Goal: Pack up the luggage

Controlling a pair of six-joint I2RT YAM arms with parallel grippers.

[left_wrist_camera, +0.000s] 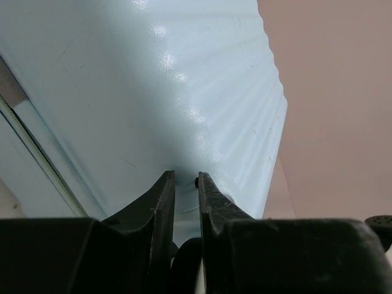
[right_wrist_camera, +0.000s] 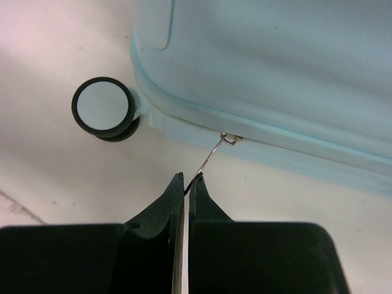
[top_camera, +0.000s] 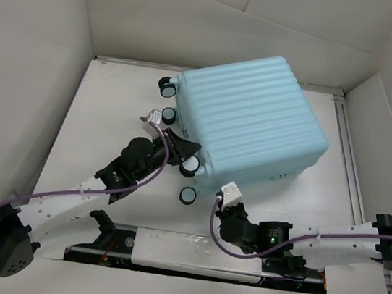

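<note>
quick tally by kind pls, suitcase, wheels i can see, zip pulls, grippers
luggage: 1
caster wheels: 4
zipper pull: 1
grippers: 2, left gripper and right gripper
total: 8

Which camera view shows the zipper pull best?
Right wrist view: the zipper pull runs from the luggage seam into the shut right gripper. Too small in the top view; the left wrist view shows shell and zipper track, but no pull.

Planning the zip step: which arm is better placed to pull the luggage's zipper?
Right: the right gripper pinches the zipper pull at the luggage seam; the left gripper holds a caster wheel.
</note>
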